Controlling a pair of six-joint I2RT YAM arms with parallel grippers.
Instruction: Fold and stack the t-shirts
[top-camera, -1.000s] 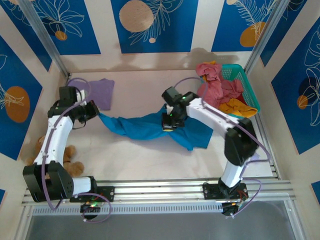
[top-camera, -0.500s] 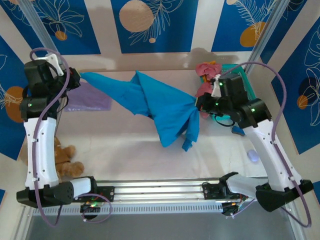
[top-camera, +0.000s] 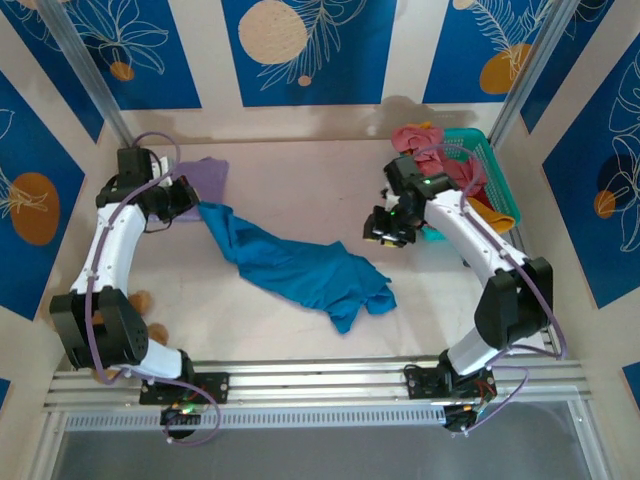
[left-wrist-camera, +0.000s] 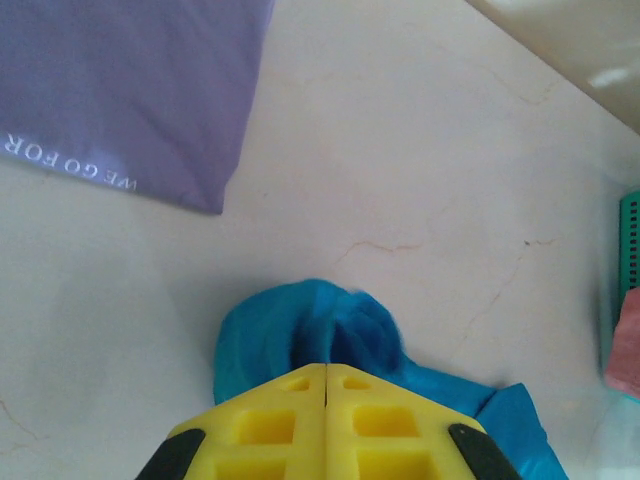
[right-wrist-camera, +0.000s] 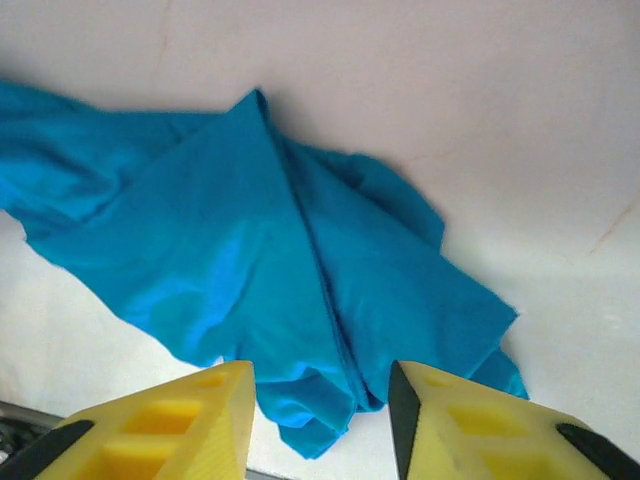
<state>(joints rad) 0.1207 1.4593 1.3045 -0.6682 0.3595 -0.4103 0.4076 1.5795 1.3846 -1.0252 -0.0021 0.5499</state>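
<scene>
The teal-blue t-shirt (top-camera: 290, 268) is spread crumpled across the middle of the surface (top-camera: 300, 175). One corner is pinched between the closed fingers of the left tool (left-wrist-camera: 327, 368). The right tool (right-wrist-camera: 320, 372) is held open above the other end, clear of the cloth.

The teal shirt (top-camera: 295, 268) is soft, matt, creased cloth; the lavender shirt (left-wrist-camera: 130, 90) is smoother cloth with white print. The desk (left-wrist-camera: 430, 150) looks smooth, stone-like and faintly veined. The right claw (right-wrist-camera: 320, 370) has matt yellow plastic fingers (right-wrist-camera: 160, 420). The basket (top-camera: 492, 160) is plastic mesh.
</scene>
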